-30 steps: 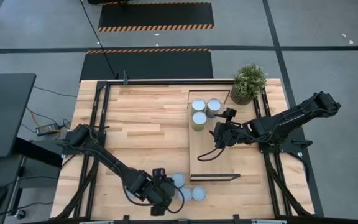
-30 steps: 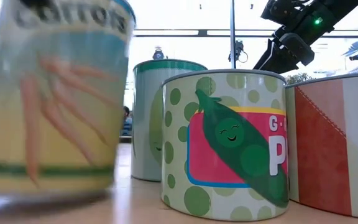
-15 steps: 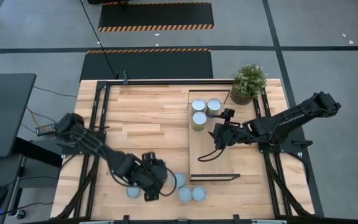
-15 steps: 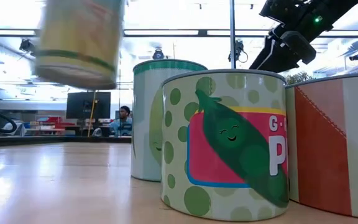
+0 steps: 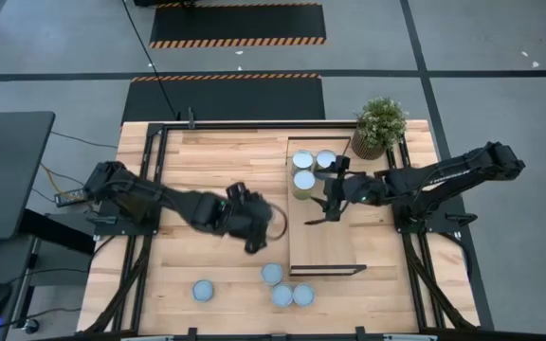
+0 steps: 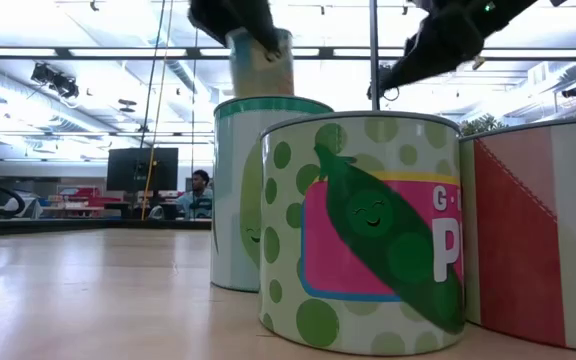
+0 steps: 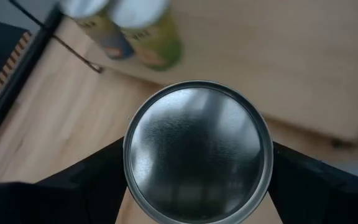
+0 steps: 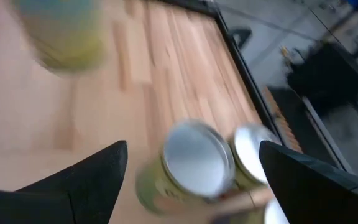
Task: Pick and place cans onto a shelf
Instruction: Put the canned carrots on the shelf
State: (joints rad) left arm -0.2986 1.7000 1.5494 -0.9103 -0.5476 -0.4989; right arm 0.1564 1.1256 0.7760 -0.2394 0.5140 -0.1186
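My left gripper (image 5: 254, 229) hangs over the table's middle, just left of the shelf (image 5: 328, 248), shut on a can (image 7: 197, 152). The low view shows that can (image 6: 264, 62) high above the table. Three cans (image 5: 303, 180) stand upright at the far end of the long light-wood shelf. Several more cans (image 5: 282, 295) stand on the table near its front edge, and one (image 5: 203, 290) stands apart to the left. My right gripper (image 5: 318, 203) is open above the shelf, beside the three cans, with nothing between its fingers (image 8: 98, 177). My left gripper pinches the can by its side wall, one finger (image 7: 98, 183) on each of two opposite sides, just below the round metal end (image 7: 197, 106) that faces the wrist camera. The fingers slant down from the table's left. The can is lifted clear of the table.
A potted green plant (image 5: 379, 125) stands at the far right corner, beside the shelf's far end. Dark metal frame rails (image 5: 152, 189) run along the table's left and right sides. Bare tabletop (image 5: 216, 166) lies left of the shelf.
My left gripper has risen from the table's near edge with the can and swung toward the far edge and the shelf; the can is now lifted clear. A can that the arm hid now shows at the near left. My right gripper has risen a little.
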